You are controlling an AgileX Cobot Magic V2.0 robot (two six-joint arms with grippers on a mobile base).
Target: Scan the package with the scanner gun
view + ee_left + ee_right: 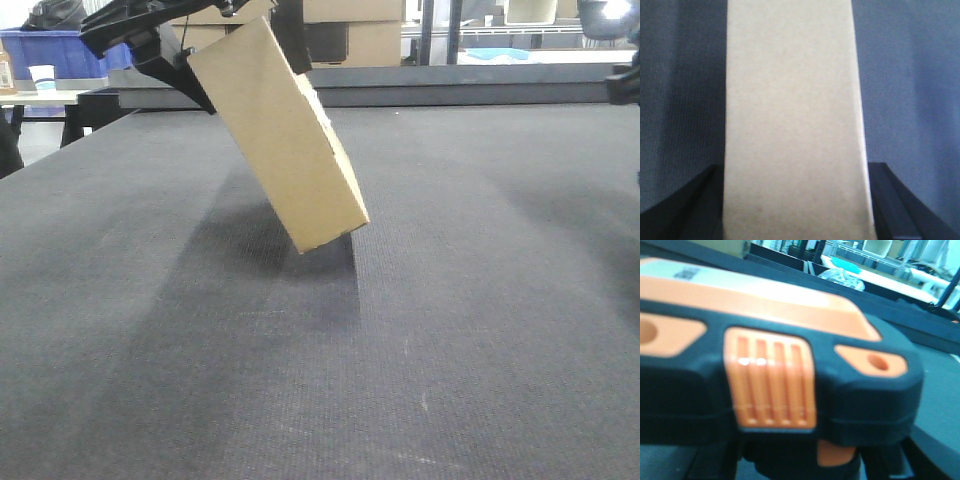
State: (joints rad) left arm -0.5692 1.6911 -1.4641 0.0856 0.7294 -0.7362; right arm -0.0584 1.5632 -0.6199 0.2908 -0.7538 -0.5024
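A flat brown cardboard package [285, 135] hangs tilted above the dark table, its lower corner just above the surface. My left gripper [175, 45] is shut on its upper end. In the left wrist view the package [792, 125] fills the middle, with a black finger [890, 205] pressed against each side. My right gripper [805, 465] is shut on the scanner gun [770, 375], a black and orange body that fills the right wrist view. In the front view only a dark part of the right arm [625, 85] shows at the right edge.
The dark grey mat [400, 350] covers the table. Behind it stand stacked cardboard boxes [350, 30], a blue bin [55, 55] with a white cup [42, 78], and metal shelving [520, 30].
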